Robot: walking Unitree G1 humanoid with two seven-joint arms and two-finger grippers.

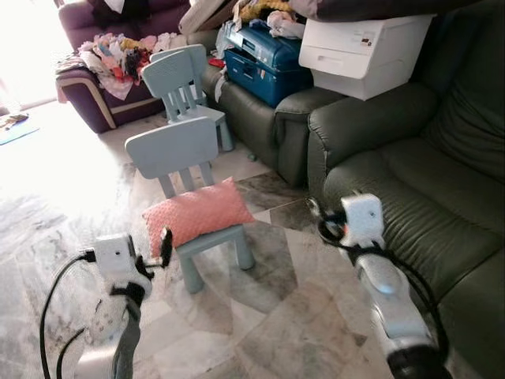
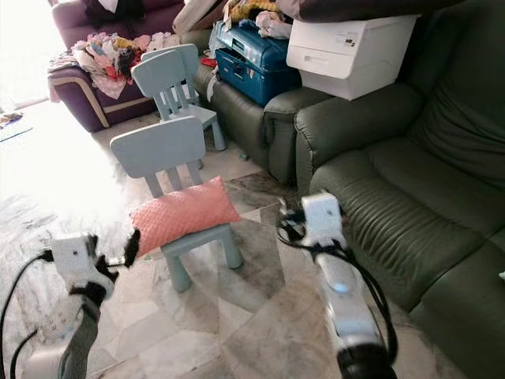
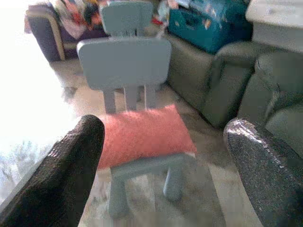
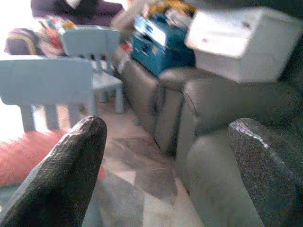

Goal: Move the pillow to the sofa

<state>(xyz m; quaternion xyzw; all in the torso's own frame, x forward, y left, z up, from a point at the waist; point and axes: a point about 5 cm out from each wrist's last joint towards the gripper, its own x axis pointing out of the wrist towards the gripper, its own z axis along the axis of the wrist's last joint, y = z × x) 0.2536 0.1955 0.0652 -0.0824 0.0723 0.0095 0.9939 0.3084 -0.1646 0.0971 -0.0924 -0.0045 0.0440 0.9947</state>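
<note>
Your coral pillow (image 1: pixel 197 212) sits on the small blue chair (image 1: pixel 175 150). Left gripper (image 3: pixel 161 156) and right gripper (image 4: pixel 168 161) both spread wide, holding nothing, the right one near the green sofa (image 1: pixel 410 181).

support: small blue chair (image 1: pixel 207 237) (on marble floor (image 1: pixel 300 316)) | on seat: pink pillow (image 1: pixel 197 213)
</note>
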